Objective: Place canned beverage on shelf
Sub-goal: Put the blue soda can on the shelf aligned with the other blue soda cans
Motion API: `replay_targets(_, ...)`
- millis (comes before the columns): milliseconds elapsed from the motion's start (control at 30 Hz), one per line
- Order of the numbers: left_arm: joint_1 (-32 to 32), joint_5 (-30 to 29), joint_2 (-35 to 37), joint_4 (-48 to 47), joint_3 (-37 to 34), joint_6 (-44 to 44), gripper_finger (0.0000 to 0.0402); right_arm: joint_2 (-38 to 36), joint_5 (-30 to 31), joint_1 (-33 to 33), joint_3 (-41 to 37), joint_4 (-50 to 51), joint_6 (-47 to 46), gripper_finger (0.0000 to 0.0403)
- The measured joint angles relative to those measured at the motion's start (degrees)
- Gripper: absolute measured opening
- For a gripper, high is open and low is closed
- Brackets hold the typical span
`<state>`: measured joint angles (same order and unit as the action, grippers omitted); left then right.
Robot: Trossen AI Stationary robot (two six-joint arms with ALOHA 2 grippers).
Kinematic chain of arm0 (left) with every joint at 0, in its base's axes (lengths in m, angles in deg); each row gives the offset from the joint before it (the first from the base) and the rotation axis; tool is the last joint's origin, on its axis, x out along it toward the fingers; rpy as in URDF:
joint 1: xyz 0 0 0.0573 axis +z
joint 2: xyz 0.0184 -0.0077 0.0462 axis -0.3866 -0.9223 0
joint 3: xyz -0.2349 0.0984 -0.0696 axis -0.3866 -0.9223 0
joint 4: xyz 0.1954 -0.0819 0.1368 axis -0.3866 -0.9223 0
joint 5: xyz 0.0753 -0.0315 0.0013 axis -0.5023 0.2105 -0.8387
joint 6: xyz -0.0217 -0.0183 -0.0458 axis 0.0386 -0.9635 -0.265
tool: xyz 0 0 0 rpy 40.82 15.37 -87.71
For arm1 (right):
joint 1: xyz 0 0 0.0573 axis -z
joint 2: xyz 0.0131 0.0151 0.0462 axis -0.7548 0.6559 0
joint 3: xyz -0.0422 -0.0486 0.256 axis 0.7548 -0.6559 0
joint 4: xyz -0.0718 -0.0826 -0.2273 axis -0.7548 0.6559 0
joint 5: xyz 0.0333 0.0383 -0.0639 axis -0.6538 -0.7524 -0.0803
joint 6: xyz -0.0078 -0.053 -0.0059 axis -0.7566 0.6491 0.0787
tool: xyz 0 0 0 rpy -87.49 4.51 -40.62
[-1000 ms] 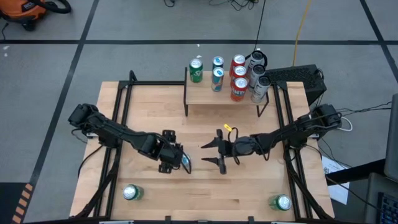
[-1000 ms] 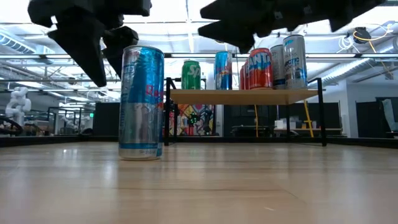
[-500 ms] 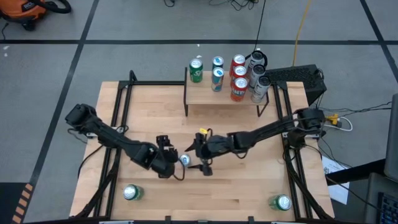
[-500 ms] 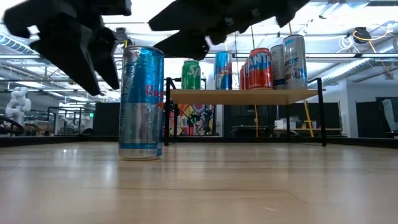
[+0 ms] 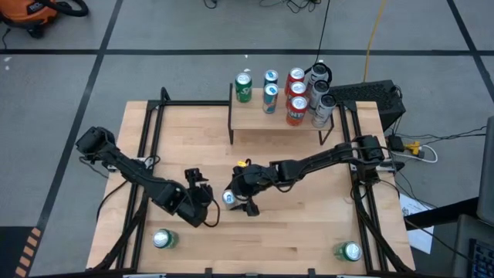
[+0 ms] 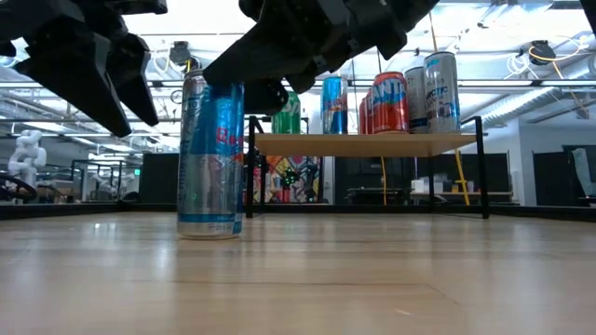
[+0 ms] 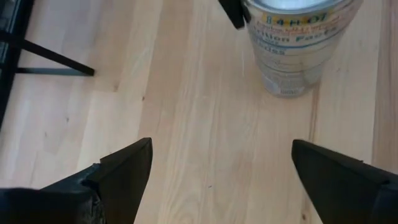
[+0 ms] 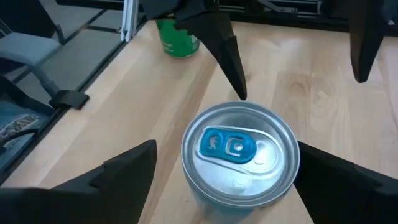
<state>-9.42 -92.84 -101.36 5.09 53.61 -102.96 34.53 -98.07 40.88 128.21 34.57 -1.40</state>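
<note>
Grey floor with dark seams all round the wooden table (image 5: 309,232); bright hall with ceiling lights beyond its far edge. Blue can (image 5: 229,198) upright near the table's middle, off the shelf (image 5: 255,118), with bare wood toward it. Right gripper (image 5: 238,199) spread wide around the can's top, fingers clear of its sides. Left gripper (image 5: 202,202) also spread, just beside the can. Cans crowded along the shelf; green cans (image 5: 163,239) near both front corners.
</note>
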Motion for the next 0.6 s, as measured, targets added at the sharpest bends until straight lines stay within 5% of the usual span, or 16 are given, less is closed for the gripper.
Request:
replay_targets(200, 0.5, -0.5, 0.0, 0.0, 0.0, 0.1, 0.0374, 0.0, 0.4, 0.1, 0.0, -0.1, 0.0, 0.0322)
replay_targets(600, 0.6, -0.5, 0.0, 0.0, 0.0, 0.3, 0.0374, 0.3, 2.5, 0.3, 0.0, -0.7, -2.7, 0.0224)
